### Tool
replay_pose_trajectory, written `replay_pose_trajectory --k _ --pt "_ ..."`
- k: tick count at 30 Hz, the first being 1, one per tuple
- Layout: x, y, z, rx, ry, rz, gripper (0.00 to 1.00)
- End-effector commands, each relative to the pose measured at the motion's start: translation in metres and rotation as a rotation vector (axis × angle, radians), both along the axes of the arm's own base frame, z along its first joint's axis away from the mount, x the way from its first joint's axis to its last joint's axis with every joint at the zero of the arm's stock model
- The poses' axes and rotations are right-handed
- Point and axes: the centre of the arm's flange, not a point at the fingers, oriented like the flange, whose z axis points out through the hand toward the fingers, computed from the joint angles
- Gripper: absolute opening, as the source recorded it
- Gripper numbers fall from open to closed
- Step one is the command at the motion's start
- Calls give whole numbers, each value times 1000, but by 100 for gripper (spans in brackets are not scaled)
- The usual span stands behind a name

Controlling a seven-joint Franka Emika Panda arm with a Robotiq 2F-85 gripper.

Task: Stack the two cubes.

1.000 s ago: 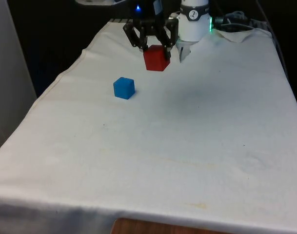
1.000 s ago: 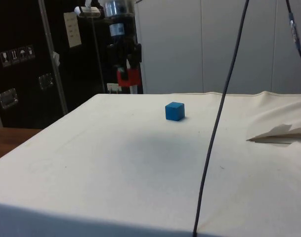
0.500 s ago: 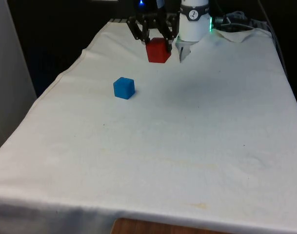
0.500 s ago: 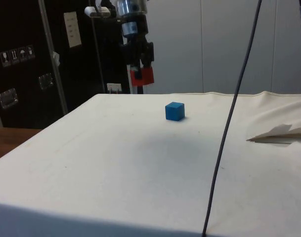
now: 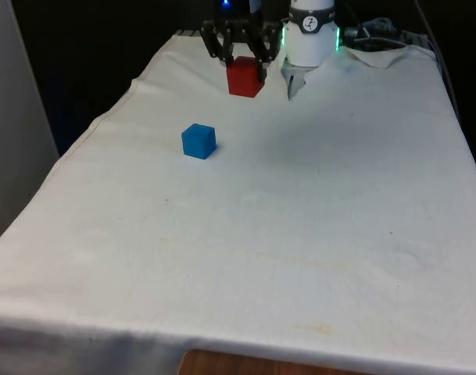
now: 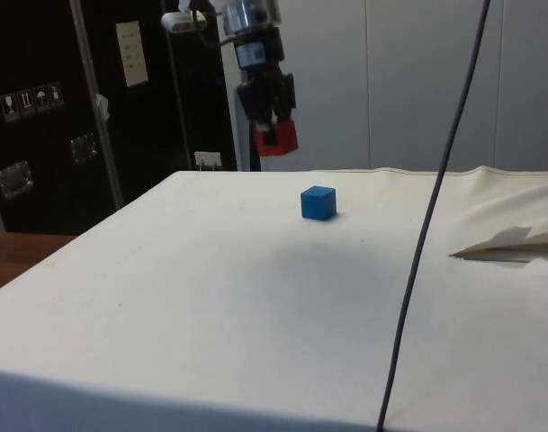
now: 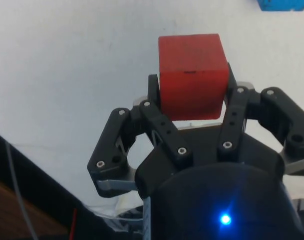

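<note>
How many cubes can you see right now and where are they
2. The red cube is held off the table in the gripper, near the table's far end. The blue cube sits alone on the white cloth, nearer the front view's left edge.

Light falls evenly from above on the white cloth point(image 5: 300, 234), which reads bright in the front view and slightly creamy in the side view. Shadows are soft: a faint grey patch lies on the cloth near the blue cube point(image 6: 318, 202), and a thin dark edge sits under that cube in the front view. The black curtains point(image 5: 105, 47) stay deep and featureless. In the wrist view the cloth is almost blown out, while the red cube point(image 7: 192, 75) is evenly lit, with a darker strip where the black gripper point(image 7: 191, 107) meets it.
</note>
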Motion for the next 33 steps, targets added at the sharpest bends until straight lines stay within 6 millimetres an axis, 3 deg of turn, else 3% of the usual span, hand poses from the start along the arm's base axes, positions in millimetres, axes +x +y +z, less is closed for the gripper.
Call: replay_pose_trajectory --k 1,22,33 --pt "-3 0 1 -22 -12 -2 5" --pt "-34 -9 -11 -87 -76 13 5" --pt "-47 -31 -23 -98 -157 34 5"
